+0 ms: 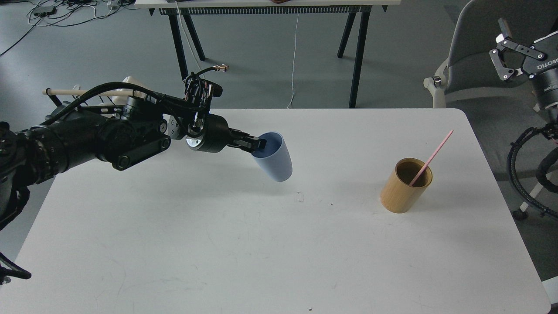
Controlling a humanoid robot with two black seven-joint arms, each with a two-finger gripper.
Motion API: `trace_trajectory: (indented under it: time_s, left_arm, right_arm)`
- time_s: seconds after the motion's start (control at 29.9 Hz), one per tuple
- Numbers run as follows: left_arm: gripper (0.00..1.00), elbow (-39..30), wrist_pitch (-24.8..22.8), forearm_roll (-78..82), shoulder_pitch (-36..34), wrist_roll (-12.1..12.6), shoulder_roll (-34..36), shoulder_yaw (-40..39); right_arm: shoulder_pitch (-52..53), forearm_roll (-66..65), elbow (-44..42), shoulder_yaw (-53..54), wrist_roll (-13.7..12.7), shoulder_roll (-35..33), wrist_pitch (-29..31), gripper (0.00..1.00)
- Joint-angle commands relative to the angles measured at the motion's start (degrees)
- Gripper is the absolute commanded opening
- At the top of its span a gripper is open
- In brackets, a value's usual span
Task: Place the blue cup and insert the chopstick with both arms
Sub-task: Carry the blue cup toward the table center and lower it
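My left gripper (257, 143) is shut on the near rim of the light-blue cup (274, 159) and holds it above the middle of the white table (261, 244), mouth tilted up and toward the arm. The pink chopstick (431, 158) stands slanted in the tan bamboo cup (403, 187) at the right of the table, with nothing touching it. My right gripper (512, 52) is open and empty, high at the right edge of the view, off the table and well away from the chopstick. Part of it is cut off by the frame.
A black wire rack with a pale wooden rod (65, 92) and white mugs stands at the back left, mostly hidden behind my left arm. A grey chair (475, 52) is behind the table's right corner. Another table's black legs (357, 52) stand beyond.
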Motion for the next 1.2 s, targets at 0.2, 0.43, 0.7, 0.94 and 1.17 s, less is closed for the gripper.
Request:
trace_trajectory:
  time_s: [0.2, 0.43, 0.7, 0.94, 1.17]
  left_arm:
    - [0.03, 6.2, 1.1, 0.4, 0.2, 0.0, -9.0, 7.2]
    - [0.05, 6.4, 2.1, 0.3, 1.0, 0.0, -10.3, 9.6]
    - [0.09, 5.9, 2.1, 0.3, 1.7, 0.0, -10.1, 9.5]
    - [0.12, 5.5, 1.6, 0.3, 1.7, 0.0, -9.9, 9.3]
    - [0.12, 5.5, 1.4, 0.2, 1.6, 0.0, -9.7, 9.1]
  right_arm:
    - [-0.1, 1.7, -1.3, 0.0, 0.0, -0.2, 0.0, 0.92]
    - [-0.1, 1.7, -1.3, -0.2, 0.0, 0.0, 0.0, 0.92]
    - [-0.4, 1.7, -1.3, -0.8, 0.0, 0.2, 0.0, 0.92]
    - [-0.4, 1.6, -1.3, -0.8, 0.0, 0.2, 0.0, 0.92]
    - [-0.6, 1.6, -1.3, -0.9, 0.0, 0.2, 0.0, 0.92]
